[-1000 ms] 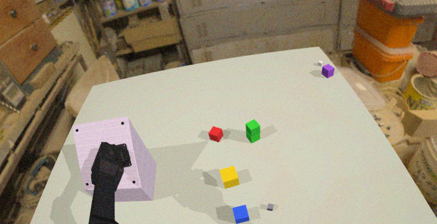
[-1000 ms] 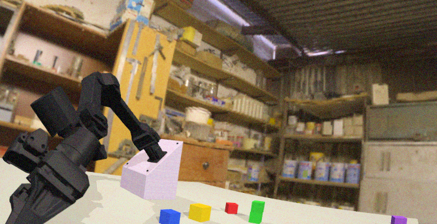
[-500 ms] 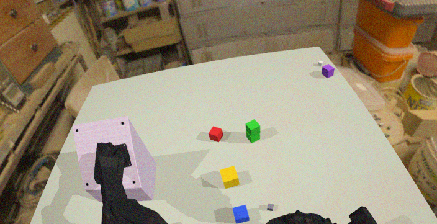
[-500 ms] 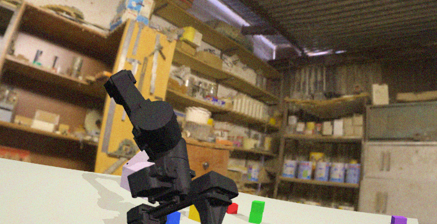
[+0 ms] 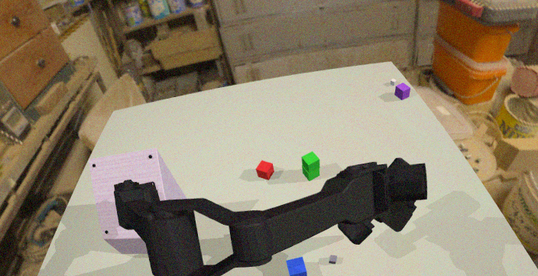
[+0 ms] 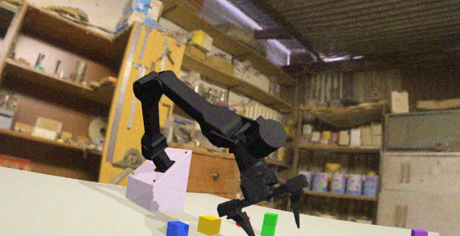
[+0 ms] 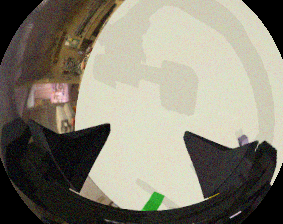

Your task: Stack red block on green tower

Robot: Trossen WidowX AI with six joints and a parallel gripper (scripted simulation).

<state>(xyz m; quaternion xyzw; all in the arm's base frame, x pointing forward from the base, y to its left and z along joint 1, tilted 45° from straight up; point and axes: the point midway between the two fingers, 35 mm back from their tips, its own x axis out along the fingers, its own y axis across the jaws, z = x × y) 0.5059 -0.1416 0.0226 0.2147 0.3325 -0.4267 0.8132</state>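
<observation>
You have one red block (image 5: 264, 170) and one green tower (image 5: 310, 166), which shows two green cubes, one on the other. You also have one blue block (image 5: 296, 266), one yellow block (image 6: 209, 224) seen only from the exterior view, and one purple block (image 5: 402, 91). Count two tiny grey cubes: one (image 5: 333, 259) just beside the blue block, one (image 5: 393, 82) near the purple block. There is one pale pink mounting box (image 5: 126, 172), carrying one black arm (image 5: 267, 218) with one gripper (image 6: 271, 214), which has two fingers.
</observation>
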